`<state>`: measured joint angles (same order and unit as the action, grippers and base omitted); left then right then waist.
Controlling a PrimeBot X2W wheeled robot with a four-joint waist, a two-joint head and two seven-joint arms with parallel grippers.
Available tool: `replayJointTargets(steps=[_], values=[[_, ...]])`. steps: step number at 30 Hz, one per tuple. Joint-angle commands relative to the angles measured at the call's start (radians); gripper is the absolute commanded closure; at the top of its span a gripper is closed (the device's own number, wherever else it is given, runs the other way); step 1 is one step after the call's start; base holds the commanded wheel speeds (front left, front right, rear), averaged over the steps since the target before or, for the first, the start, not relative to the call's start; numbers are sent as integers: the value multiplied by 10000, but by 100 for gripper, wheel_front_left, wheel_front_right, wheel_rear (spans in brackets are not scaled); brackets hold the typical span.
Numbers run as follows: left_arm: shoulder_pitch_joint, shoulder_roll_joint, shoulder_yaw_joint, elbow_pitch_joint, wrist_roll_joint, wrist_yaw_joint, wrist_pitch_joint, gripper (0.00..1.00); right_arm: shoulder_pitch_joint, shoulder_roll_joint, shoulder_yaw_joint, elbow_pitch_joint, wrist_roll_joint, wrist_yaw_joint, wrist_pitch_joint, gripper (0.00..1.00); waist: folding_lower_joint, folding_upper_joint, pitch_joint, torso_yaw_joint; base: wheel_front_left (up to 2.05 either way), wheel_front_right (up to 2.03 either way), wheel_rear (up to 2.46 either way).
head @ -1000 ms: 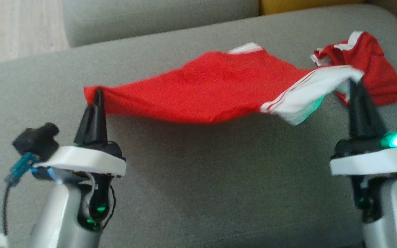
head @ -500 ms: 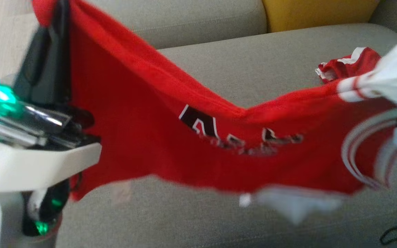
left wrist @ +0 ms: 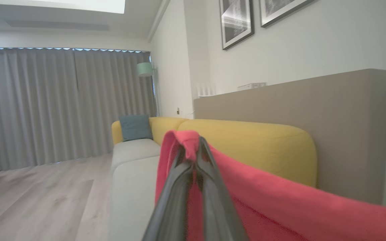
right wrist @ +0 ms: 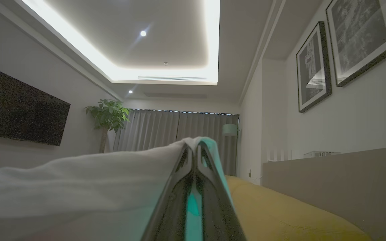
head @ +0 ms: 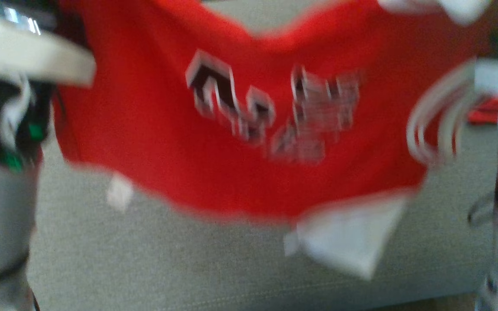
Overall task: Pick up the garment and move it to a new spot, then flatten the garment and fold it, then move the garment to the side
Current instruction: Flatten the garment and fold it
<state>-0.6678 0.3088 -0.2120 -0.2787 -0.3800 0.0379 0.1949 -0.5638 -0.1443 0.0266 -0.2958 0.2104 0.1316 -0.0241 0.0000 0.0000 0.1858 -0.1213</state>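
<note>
The left claw (left wrist: 193, 149) and right claw (right wrist: 196, 149) both pinch the shirt (head: 145, 142) tight, so pull it wide and lay it down slowly.

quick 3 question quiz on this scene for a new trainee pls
1. True or false: the red garment lies flat on the grey sofa.
2. The right gripper is shut on: A red cloth; B white cloth; C nothing.
3. Fill in: the left gripper pinches a ___ edge of the garment.
Key: 1 false, it hangs between the grippers; 2 B; 3 red.
</note>
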Motion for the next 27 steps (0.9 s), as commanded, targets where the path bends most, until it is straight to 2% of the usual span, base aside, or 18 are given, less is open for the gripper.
replayJointTargets(steps=[1, 4, 8, 9, 13, 19, 23, 27], values=[[-1195, 418, 413, 311, 234, -117, -154, 100, -1169, -108, 337, 219, -68, -9, -97, 100, 0, 0, 566, 171, 0, 0, 0], [-2796, 462, 282, 2172, 702, -252, -520, 100, -3044, -75, 672, 1902, -390, -9, -539, 100, 0, 0, 977, 184, 0, 0, 0], [-4828, 656, 191, 4682, 1520, -207, -1364, 100, -5359, 471, 649, 4379, -942, -9, -1556, 100, 0, 0, 1347, -74, 0, 0, 0], [-5701, 639, 176, 5658, 1790, -111, -1934, 100, -6248, 705, 392, 5378, -1206, -9, -1957, 100, 0, 0, 1556, -212, 0, 0, 0], [-6902, 517, 34, 7130, 2068, -120, -2956, 100, -7258, 915, 128, 6637, -1449, -9, -2286, 100, 0, 0, 2327, -393, 0, 0, 0], [-6895, 287, 3, 8864, 1835, -323, -3990, 100, -6734, 937, 1008, 7119, -599, -9, -2370, 100, 0, 0, 3652, -394, 0, 0, 0], [-6313, 144, 107, 9583, 1539, -500, -4380, 100, -5730, 938, 1386, 6796, -235, -9, -2374, 100, 0, 0, 4149, -336, 0, 0, 0], [-5790, -26, 393, 9688, 1130, -742, -4537, 100, -4731, 939, 1438, 6103, -40, -9, -2375, 100, 0, 0, 4289, -263, 0, 0, 0]])
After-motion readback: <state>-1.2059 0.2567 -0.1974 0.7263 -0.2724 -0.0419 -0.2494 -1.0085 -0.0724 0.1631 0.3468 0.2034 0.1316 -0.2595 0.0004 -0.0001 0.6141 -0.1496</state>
